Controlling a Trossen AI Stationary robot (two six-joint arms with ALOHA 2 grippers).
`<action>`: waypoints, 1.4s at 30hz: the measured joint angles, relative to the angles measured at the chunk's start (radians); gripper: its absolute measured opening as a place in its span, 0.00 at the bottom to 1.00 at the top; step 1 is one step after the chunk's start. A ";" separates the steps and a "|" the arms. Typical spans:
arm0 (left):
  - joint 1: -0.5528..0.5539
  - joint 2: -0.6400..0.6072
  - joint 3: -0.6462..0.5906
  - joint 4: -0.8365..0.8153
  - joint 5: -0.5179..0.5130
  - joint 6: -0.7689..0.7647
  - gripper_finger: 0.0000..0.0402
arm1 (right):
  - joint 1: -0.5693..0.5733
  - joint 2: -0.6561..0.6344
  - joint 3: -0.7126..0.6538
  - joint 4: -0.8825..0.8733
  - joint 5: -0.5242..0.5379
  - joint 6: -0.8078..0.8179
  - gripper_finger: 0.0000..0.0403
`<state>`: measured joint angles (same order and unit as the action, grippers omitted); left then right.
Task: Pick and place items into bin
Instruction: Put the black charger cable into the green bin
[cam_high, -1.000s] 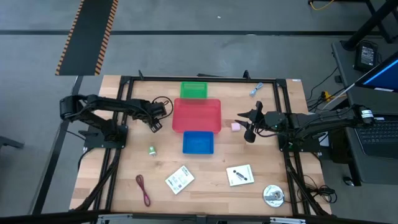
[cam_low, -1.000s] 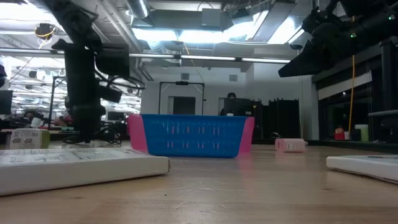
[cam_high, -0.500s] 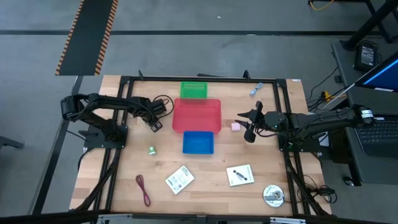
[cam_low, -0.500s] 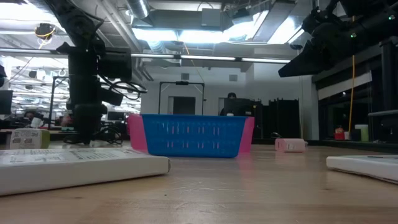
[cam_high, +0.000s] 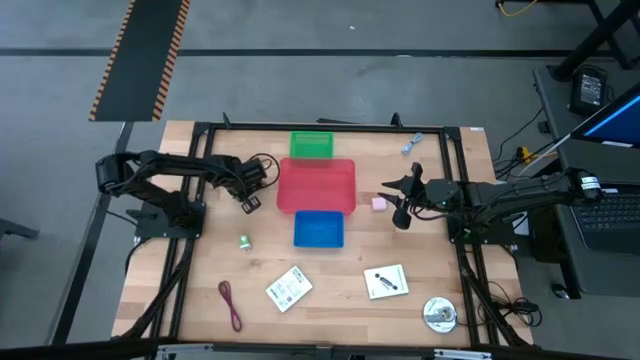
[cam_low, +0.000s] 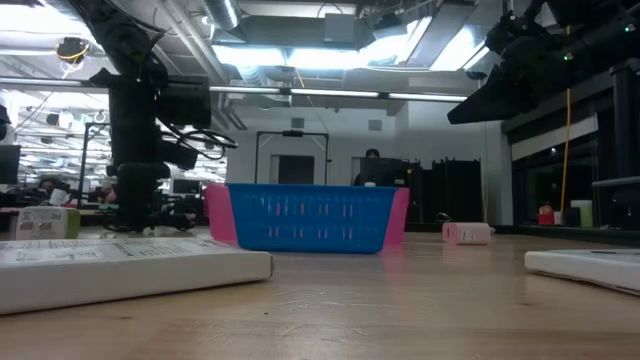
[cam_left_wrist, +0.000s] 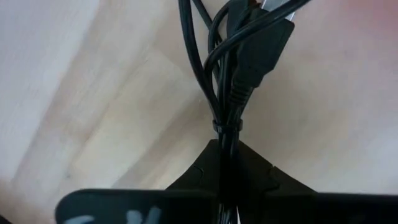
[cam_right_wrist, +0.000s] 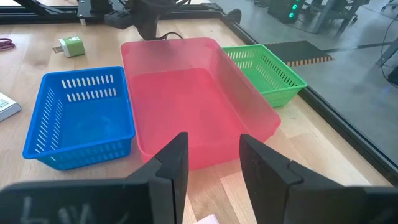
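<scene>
L pincer (cam_high: 247, 203) hemmed by black cable (cam_left_wrist: 231, 74), red bin (cam_high: 316, 185) beside; bare wood front.

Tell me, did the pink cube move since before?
No. The pink cube sits in the same place beside the red bin, right of it in the high view.

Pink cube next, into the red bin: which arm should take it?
Right. The right gripper hangs with open fingers just beside the pink cube, which lies between it and the red bin. The left gripper is down over a black cable on the bin's far side.
</scene>
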<state>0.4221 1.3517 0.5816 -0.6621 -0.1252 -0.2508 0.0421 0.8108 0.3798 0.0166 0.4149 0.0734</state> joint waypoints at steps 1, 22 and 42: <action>-0.001 -0.016 -0.002 -0.006 0.007 0.001 0.03 | 0.000 0.000 0.000 0.000 0.000 0.000 0.31; -0.001 -0.427 0.002 0.187 0.158 0.088 0.03 | -0.001 0.001 0.000 0.015 0.000 -0.008 0.31; -0.001 -0.201 0.140 0.448 0.121 0.253 0.03 | -0.001 0.001 0.000 0.031 0.000 -0.011 0.31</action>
<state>0.4210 1.1510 0.7214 -0.2137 -0.0044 0.0026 0.0414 0.8120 0.3794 0.0480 0.4152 0.0624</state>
